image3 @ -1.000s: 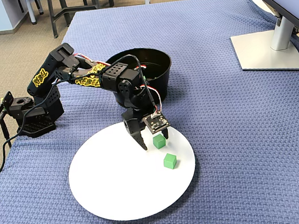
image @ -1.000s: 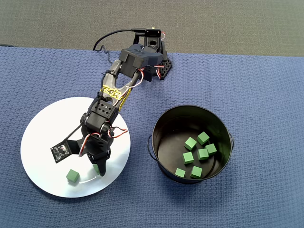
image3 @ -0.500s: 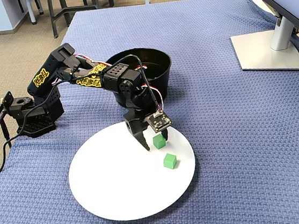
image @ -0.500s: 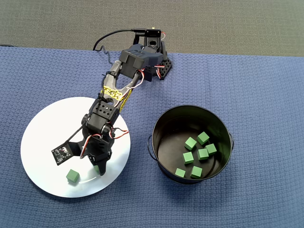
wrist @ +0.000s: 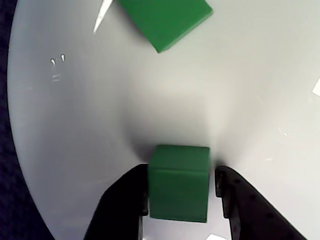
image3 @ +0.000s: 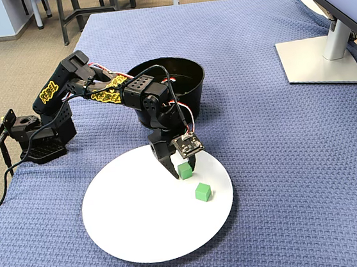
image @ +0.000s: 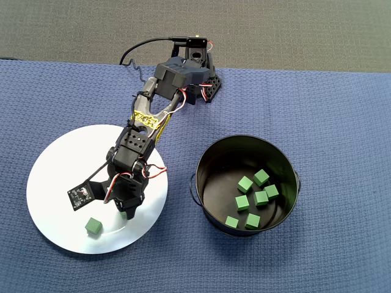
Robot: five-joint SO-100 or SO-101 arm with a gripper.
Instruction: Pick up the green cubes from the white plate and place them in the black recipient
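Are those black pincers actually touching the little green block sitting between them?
Not both yet. In the wrist view both fingers of the gripper are closing on the green cube's sides, a thin gap still showing on one side, on the white plate.

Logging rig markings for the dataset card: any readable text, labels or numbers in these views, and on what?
Yellow sticker with black lettering on the black robot arm's upper link: too blurred to read.
Second yellow printed sticker on the arm's forearm link: also unreadable.
Small black circuit board beside the tool: faint white marks, too small to read.
Nothing else carries text.
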